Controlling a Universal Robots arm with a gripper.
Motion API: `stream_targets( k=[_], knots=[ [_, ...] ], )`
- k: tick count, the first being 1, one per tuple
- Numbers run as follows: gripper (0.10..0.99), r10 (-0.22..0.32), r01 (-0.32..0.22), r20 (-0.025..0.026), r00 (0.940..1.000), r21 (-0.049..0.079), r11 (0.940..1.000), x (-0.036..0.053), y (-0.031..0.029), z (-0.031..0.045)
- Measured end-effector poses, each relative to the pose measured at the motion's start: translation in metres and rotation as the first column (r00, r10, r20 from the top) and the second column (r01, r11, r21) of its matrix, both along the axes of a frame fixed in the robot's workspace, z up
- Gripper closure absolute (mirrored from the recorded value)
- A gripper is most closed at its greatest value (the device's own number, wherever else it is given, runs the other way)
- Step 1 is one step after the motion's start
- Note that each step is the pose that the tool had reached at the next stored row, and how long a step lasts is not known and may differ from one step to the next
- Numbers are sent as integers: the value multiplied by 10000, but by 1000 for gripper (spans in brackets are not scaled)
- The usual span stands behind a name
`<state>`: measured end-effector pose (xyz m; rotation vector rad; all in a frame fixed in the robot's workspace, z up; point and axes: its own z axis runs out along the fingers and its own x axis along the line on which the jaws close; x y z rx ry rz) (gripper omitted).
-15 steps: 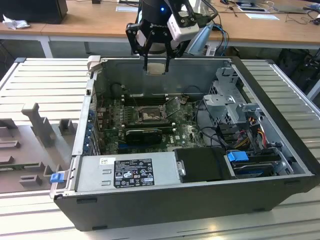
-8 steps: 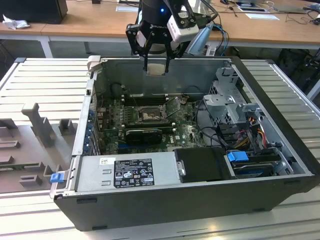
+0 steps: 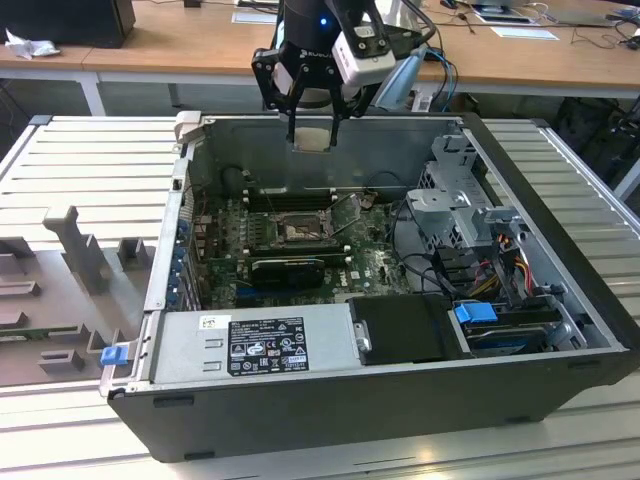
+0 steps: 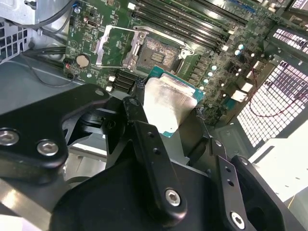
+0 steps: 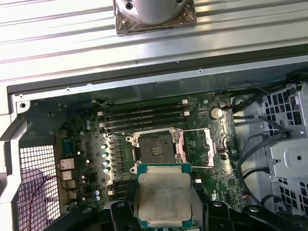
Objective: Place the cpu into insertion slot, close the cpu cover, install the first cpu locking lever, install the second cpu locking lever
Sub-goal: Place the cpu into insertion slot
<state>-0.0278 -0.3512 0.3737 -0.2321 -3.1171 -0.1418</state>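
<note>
Overhead, gripper (image 3: 313,128) hangs above the far wall of the open computer case (image 3: 330,415), fingers clamped on the edges of the cpu (image 5: 162,198); its silvery face shows in both wrist views. Insertion slot (image 5: 155,148) lies well below, uncovered, with the cpu cover (image 5: 210,144) swung open just beside it. Memory slots (image 5: 144,118) flank both sides of the slot. Loose cables (image 3: 415,235) and drive cage (image 3: 455,195) crowd the exterior view's right.
</note>
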Motion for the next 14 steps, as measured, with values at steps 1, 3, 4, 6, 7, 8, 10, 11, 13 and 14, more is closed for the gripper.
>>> stream_targets(
  k=[1, 3, 4, 6, 7, 8, 10, 11, 13, 14],
  knots=[
    [557, -48, 48, 0, 10000, 0, 10000, 0, 0, 0],
    [557, -144, 144, 0, 9999, 0, 9999, 0, 0, 0],
    [557, -183, 183, 0, 9998, 0, 9998, 0, 0, 0],
    [557, -269, 269, 0, 9996, 0, 9996, 0, 0, 0],
    [557, -309, 309, 0, 9995, -1, 9995, 0, 0, 0],
    [557, -331, 331, 0, 9995, -1, 9995, 0, 0, 0],
    [557, -407, 407, 0, 9992, 0, 9992, 0, 0, -1],
    [557, -429, 429, 0, 9991, 0, 9991, 0, 0, 0],
    [557, -491, 491, 0, 9988, -1, 9988, 0, 0, 0],
    [557, -512, 512, 0, 9987, 0, 9987, 0, 0, 0]
  ],
)
